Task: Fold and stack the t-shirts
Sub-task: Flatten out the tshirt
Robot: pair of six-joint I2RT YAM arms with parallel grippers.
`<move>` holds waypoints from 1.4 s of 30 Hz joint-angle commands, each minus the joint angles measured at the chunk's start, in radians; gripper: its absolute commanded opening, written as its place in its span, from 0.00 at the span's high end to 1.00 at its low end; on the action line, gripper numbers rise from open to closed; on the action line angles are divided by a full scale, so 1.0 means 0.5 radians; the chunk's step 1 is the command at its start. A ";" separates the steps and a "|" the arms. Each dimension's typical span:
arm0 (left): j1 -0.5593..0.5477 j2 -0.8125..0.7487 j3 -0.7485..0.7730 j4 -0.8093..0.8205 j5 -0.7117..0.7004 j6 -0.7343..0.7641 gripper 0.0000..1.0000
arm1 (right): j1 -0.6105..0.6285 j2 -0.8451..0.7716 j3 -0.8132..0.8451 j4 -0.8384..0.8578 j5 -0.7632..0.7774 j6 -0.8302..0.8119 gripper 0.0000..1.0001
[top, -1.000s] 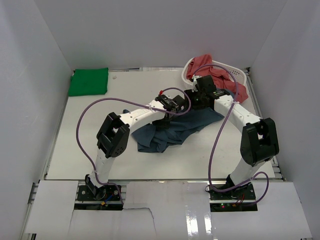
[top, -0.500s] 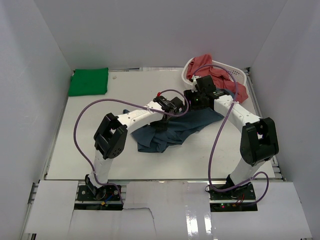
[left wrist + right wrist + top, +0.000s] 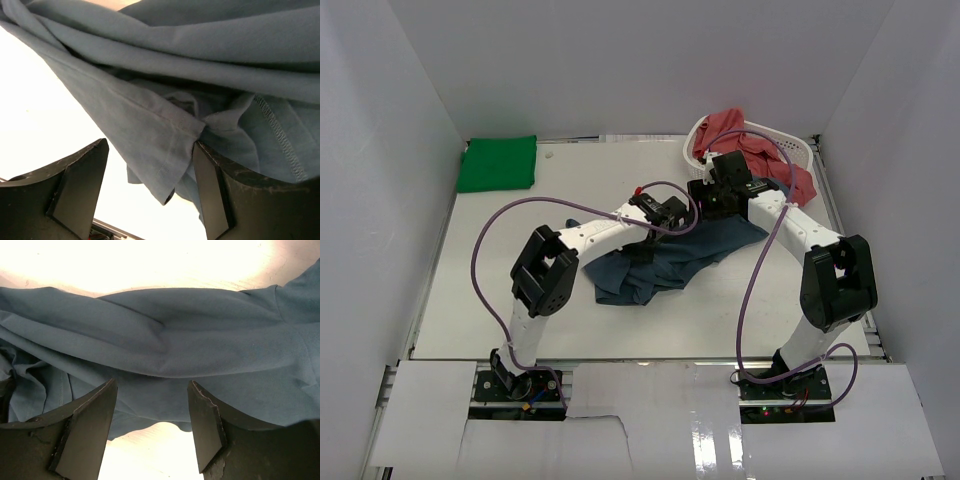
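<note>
Open worktop [image 3: 480, 290] lies left of and before the blue shirt [image 3: 720, 240], while the basket [image 3: 798, 148] and green shirt [image 3: 498, 163] take up its 2 far corners.

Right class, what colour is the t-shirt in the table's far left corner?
That t-shirt is bright green, clearest in the top external view.

Left arm [image 3: 590, 235] and right arm [image 3: 800, 230] reaching forward, converging, left end effector [image 3: 150, 145] spread apart, right end effector [image 3: 152, 382] spread apart
</note>
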 commanded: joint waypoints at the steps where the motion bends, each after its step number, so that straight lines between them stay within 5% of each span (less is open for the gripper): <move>1: -0.020 0.009 0.083 0.005 -0.046 0.016 0.21 | -0.004 0.004 -0.005 0.066 -0.023 -0.001 0.36; 14: -0.069 0.113 0.175 0.017 -0.052 0.034 0.22 | -0.007 0.008 -0.008 0.066 -0.033 -0.001 0.36; 19: -0.069 0.163 0.215 0.017 -0.067 0.053 0.34 | -0.007 0.008 -0.005 0.063 -0.033 -0.001 0.36; 32: -0.069 0.212 0.209 0.027 -0.270 -0.021 0.36 | -0.007 0.001 -0.002 0.063 -0.054 -0.004 0.35; 42: -0.069 0.209 0.236 0.033 -0.251 -0.012 0.67 | -0.007 0.035 -0.002 0.063 -0.076 -0.004 0.35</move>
